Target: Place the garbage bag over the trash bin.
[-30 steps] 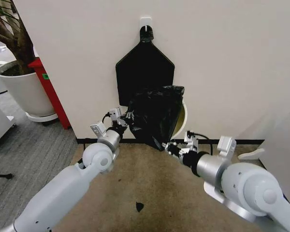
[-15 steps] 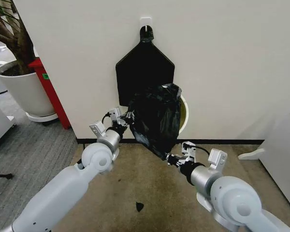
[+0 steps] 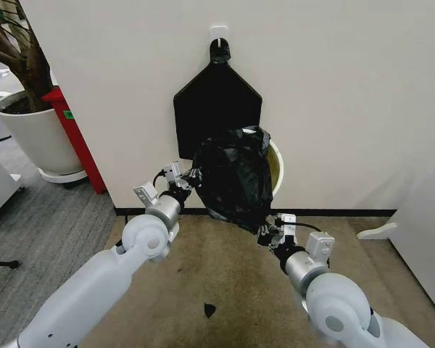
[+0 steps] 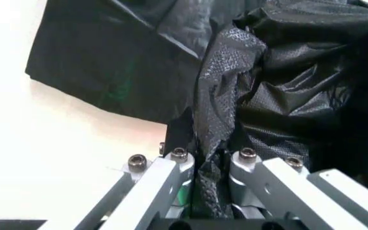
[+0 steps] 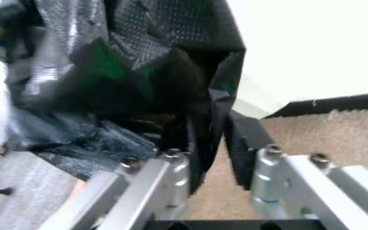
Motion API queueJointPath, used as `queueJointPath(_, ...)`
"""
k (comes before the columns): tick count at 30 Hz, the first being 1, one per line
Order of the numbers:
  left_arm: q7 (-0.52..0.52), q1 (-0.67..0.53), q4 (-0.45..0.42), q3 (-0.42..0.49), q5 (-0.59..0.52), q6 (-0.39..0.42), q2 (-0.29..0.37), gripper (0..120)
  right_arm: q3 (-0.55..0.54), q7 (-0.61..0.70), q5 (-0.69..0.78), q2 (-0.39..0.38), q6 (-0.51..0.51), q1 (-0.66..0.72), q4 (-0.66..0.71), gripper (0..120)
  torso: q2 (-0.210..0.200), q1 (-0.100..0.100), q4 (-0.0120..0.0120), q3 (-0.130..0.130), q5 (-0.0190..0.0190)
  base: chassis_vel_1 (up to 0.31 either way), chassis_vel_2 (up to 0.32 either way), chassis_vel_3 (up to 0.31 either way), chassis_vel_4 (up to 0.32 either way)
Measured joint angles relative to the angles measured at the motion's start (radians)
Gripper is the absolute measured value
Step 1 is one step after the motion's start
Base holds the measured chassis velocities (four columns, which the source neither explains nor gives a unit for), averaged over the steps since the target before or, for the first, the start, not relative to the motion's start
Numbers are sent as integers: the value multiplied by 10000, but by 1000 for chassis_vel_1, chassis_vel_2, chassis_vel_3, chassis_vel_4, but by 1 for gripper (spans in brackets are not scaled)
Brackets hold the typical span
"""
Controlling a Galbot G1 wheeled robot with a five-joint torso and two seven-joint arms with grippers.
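Right gripper [image 3: 270, 233] further under garbage bag [image 3: 235, 177]

This looks like an office or a test room fitted out like one, though little of the room shows. A plain off-white partition wall [image 3: 348, 94] with a dark baseboard [image 3: 333, 212] stands over short brown carpet [image 3: 225, 275], with grey carpet [image 3: 51, 225] off to the left. A big white plant pot [image 3: 32, 134] with an indoor tree [image 3: 18, 51] sits on a low wheeled stand beside a red panel [image 3: 74, 138]. A small white hook [image 3: 218, 32] on the wall holds a flat black bundle [image 3: 216, 109].
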Motion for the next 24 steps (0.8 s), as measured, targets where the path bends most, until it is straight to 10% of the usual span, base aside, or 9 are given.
queueJointPath(14,-133,-19,297,-100,-134,35,-174,4,803,918,4684,495,1368,-307,1307,68,0,0,-1,0,-2,0,0,0,0)
queueJointPath(24,-148,-53,207,-172,-219,32,-138,4,662,1823,5255,1276,1565,-699,1076,98,0,0,0,0,0,0,0,0,0)
